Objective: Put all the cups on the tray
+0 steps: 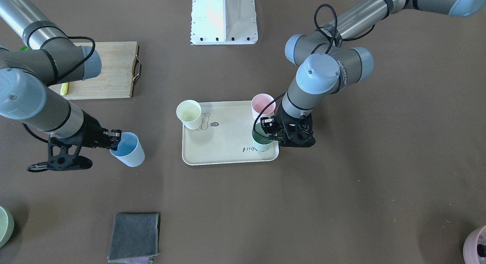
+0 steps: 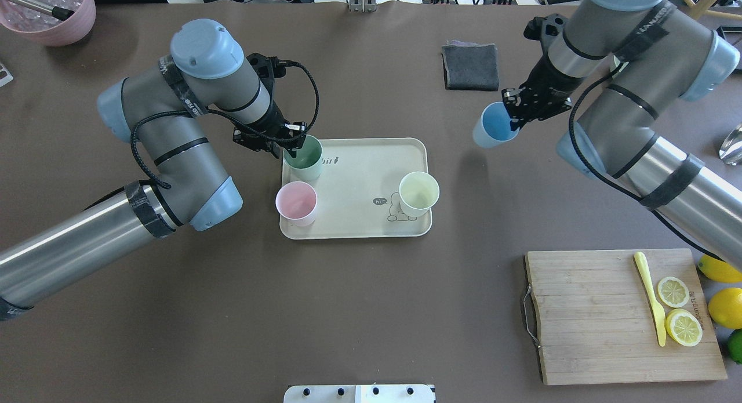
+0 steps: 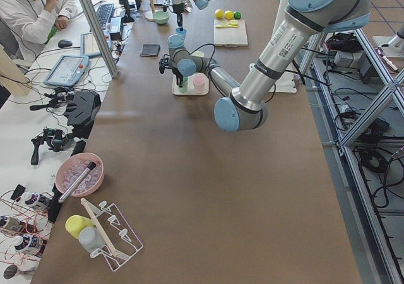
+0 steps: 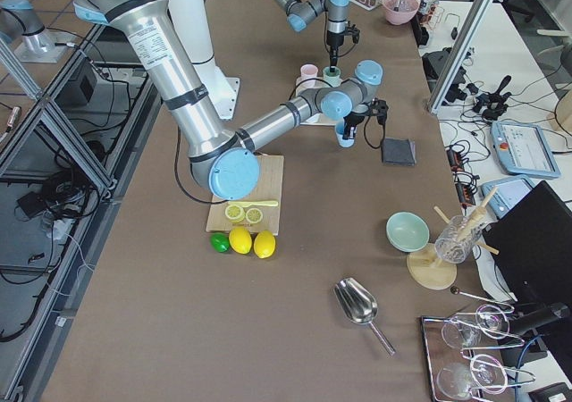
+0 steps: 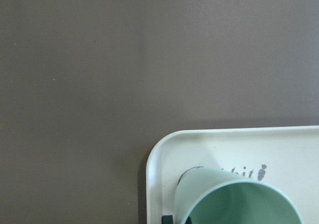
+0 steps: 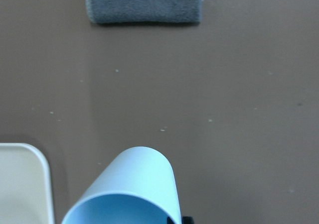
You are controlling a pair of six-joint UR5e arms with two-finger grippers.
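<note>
Left gripper (image 2: 290, 145) opening on green cup (image 2: 305, 158) rim, tray (image 2: 359, 165) letters "bit" just beside it, right gripper (image 2: 513, 120) holding blue cup (image 2: 491, 127) off the tray, "hi~" by bear drawing (image 2: 400, 210)

Light is bright and even across my feeds, falling from above; the arms lay only soft, wide shadows on the brown worktop (image 2: 359, 298). In the front-facing view the white robot base (image 1: 224, 17) blows out to near pure white, and the steel tube of the left arm (image 1: 357, 19) carries a pale streak of glare. Both wrist cameras go soft up close: the mint green cup (image 5: 239, 204) and the light blue cup (image 6: 134, 184) have blurred rims, and the grey cloth (image 6: 144, 2) looks fuzzy. In my side views the frame posts (image 3: 95, 25) lean outward.
</note>
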